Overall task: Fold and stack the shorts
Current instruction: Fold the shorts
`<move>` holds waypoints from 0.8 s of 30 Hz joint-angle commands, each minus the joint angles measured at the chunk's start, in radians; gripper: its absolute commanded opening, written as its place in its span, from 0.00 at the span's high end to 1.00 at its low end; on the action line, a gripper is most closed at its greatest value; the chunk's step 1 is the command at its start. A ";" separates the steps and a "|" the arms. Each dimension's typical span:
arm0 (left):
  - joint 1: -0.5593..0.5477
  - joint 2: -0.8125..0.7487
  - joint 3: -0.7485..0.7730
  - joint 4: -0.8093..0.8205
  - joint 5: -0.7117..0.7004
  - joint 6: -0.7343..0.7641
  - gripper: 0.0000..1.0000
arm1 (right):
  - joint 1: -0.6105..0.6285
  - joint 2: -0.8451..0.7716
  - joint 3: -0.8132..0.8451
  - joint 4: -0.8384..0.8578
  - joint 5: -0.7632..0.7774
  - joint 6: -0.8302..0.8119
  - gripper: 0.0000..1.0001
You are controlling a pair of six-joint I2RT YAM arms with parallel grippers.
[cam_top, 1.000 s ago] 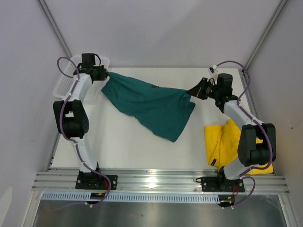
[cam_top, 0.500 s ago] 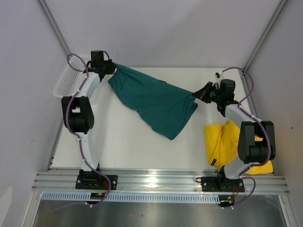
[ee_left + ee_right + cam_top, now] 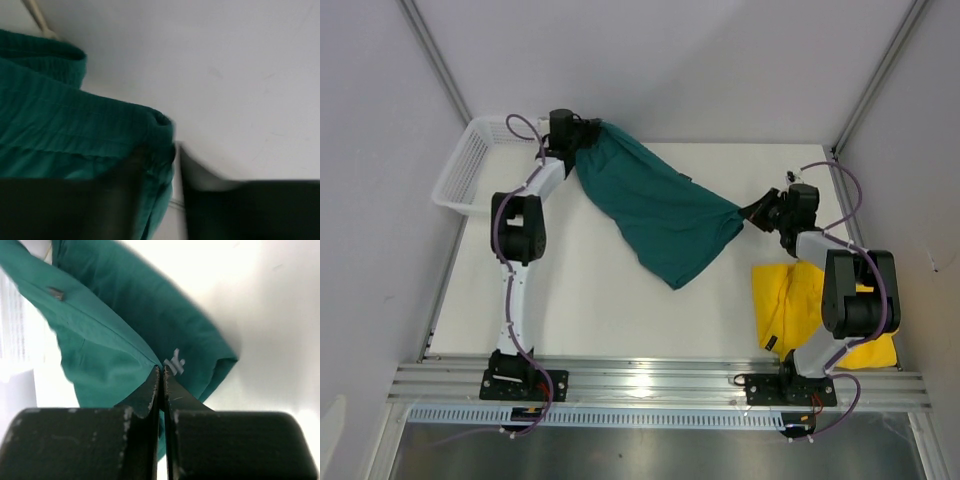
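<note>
Right gripper [image 3: 161,390] is closed on one end of the green shorts [image 3: 660,215], which are stretched out to the right of the basket [image 3: 460,170]. Whether the left gripper [image 3: 582,135] holds the waistband cannot be told. The cloth is judged soft and light; corners are best taken.

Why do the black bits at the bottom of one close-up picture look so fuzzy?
Left wrist view: the left gripper's fingers are probably too close to the lens, so they blur. Right wrist view: the right gripper looks sharper, but the table glares white. Top view: sharp, with a shiny spot on the metal rail.
</note>
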 commanded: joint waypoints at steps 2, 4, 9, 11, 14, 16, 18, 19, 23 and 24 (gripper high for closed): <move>-0.032 0.118 0.169 0.201 0.021 -0.022 0.16 | -0.045 0.028 0.024 0.063 0.105 0.011 1.00; -0.038 0.133 0.223 0.202 0.024 -0.006 0.01 | -0.049 0.053 0.048 0.050 0.118 0.008 1.00; -0.030 0.054 0.147 0.199 0.024 0.031 0.01 | -0.047 0.156 0.142 -0.091 0.143 0.014 0.52; -0.020 -0.001 0.128 0.208 0.033 0.063 0.01 | -0.049 0.145 0.127 -0.091 0.161 0.015 0.41; -0.006 -0.066 0.056 0.207 0.038 0.109 0.01 | -0.049 0.111 0.134 -0.150 0.209 -0.001 0.33; 0.006 -0.133 0.035 0.178 0.053 0.142 0.01 | -0.047 0.078 0.136 -0.170 0.220 -0.011 0.30; 0.020 -0.202 0.001 0.138 0.062 0.212 0.01 | -0.032 0.047 0.136 -0.190 0.258 -0.025 0.30; 0.026 -0.227 -0.011 0.106 0.074 0.237 0.01 | -0.023 0.014 0.137 -0.213 0.275 -0.044 0.31; 0.055 -0.357 -0.181 0.063 0.099 0.370 0.01 | 0.039 -0.050 0.165 -0.269 0.341 -0.077 0.35; 0.062 -0.376 -0.198 0.035 0.102 0.383 0.01 | 0.054 -0.057 0.168 -0.272 0.327 -0.077 0.37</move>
